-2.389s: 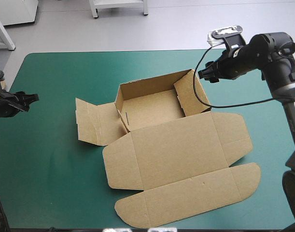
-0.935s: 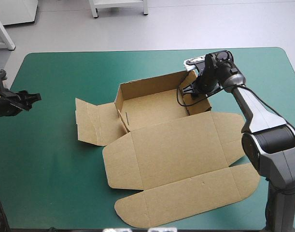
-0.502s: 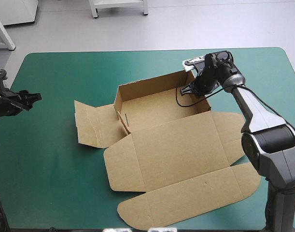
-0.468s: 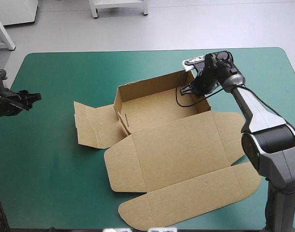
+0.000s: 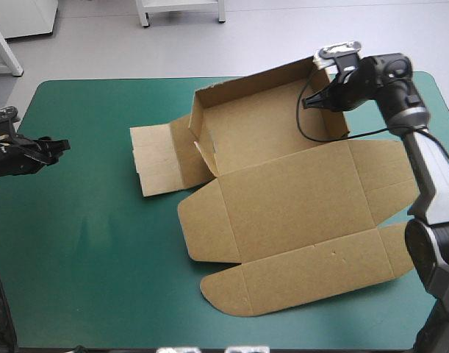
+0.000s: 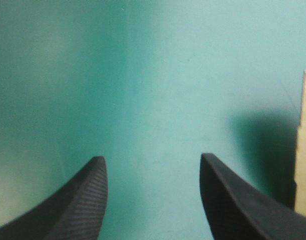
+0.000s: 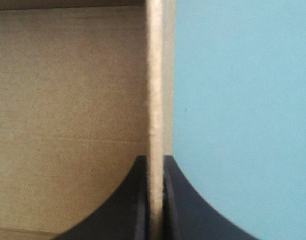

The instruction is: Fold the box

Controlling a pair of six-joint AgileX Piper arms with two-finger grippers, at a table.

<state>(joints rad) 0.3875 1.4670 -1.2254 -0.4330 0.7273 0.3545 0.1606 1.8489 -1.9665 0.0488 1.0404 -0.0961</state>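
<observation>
The right gripper (image 5: 309, 104) is all but closed on the box (image 5: 283, 198). In its wrist view the two black fingers (image 7: 132, 205) pinch the thin upper edge of the side wall (image 7: 154, 100), with the board sandwiched between them. One finger lies inside the tray against the brown inner face, and the other lies outside, above the teal-green cover (image 7: 243, 100). From this grip the tray stretches away ahead of the gripper, with its back wall raised. The lid (image 5: 297, 220) lies flat and unfolded on the near side of the gripper, and a side flap (image 5: 162, 158) is spread flat at the tray's far end, away from the grip. The left gripper (image 5: 59, 145) stands well apart from the box, near the table's left edge. Its fingers (image 6: 228, 200) are spread wide, with only bare cover between them and nothing held or touched. A pale strip of the box's board shows ahead of it and off to one side.
</observation>
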